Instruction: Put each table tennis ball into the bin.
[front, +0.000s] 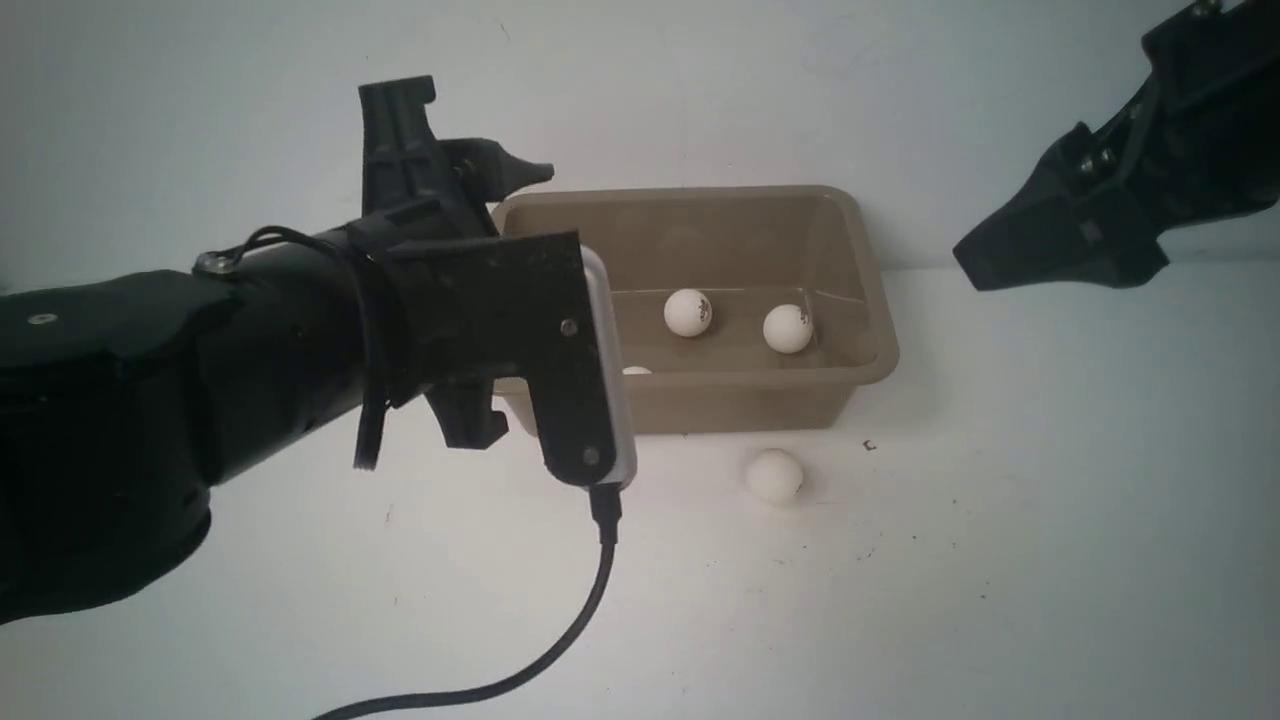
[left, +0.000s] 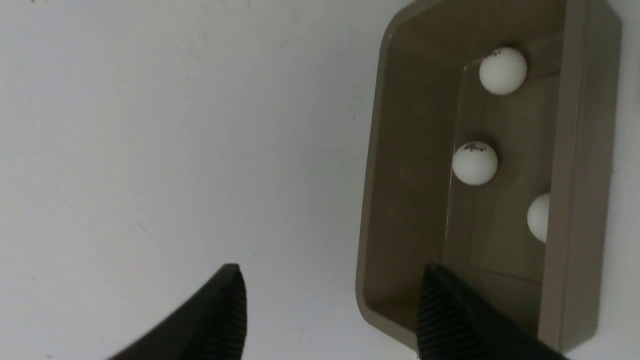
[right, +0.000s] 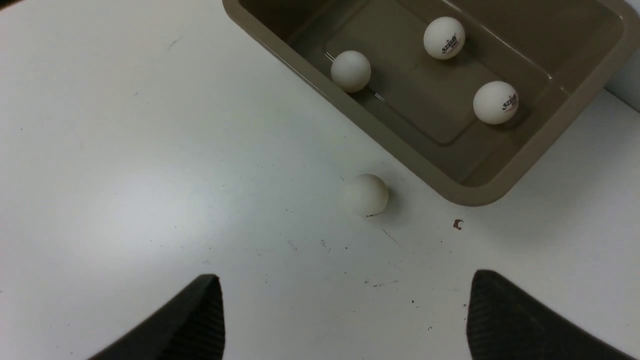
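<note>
Front view: three balls (front: 688, 313) inside one bin (front: 690, 380), on the surface (front: 960, 580); one more ball (front: 774, 476) outside, just beside its near wall. Two pairs of jaws, left (left: 330, 310) and right (right: 345, 315), both parted wide, holding nothing, left ones near the bin's left end.

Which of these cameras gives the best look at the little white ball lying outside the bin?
The right wrist view: the ball shows whole and large there, beside the bin. The front view also shows it whole, but smaller. In the left wrist view I can't make it out.
</note>
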